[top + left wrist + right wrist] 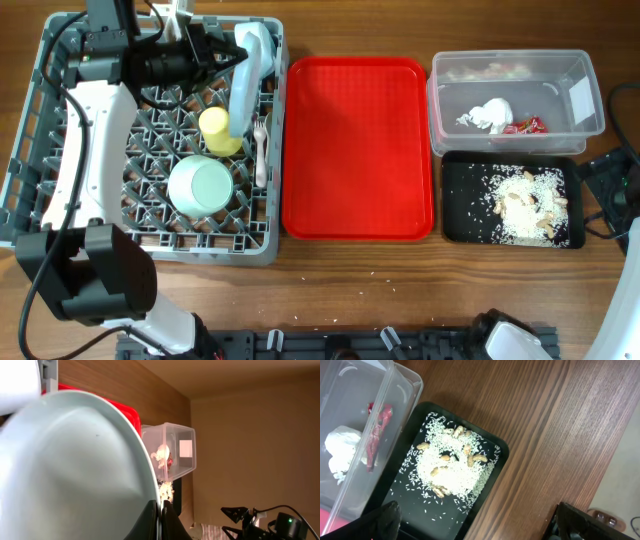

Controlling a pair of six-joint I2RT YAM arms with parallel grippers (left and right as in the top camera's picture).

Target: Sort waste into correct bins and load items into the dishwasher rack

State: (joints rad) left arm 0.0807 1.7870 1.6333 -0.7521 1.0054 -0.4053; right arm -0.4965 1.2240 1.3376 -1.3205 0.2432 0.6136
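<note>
The pale blue plate (250, 85) stands on edge over the back right part of the grey dishwasher rack (60, 215), leaning slightly. The left gripper (228, 57) has its fingers closed on the plate's rim. In the left wrist view the plate's face fills most of the picture, and the dark fingertips (167, 520) pinch its edge at the bottom.

Just in front of the plate, a small yellow cup (215, 128) sits among the pegs. A pale blue bowl (200, 185) rests nearer the front of the rack. A white plastic utensil (261, 152) lies along the rack's right side; whether it is the fork or the spoon cannot be told.

Right of the rack lies a flat red serving tray (358, 145). Further right, at the back, stands the clear plastic tub (585, 120), holding a crumpled white napkin (490, 115) and a red-and-clear wrapper (525, 125). Touching its front is the black tray (460, 215), with rice scraps (525, 205) heaped in it.

The right gripper (477, 510) hangs above the black tray's edge. Its fingers are spread wide and hold nothing.
</note>
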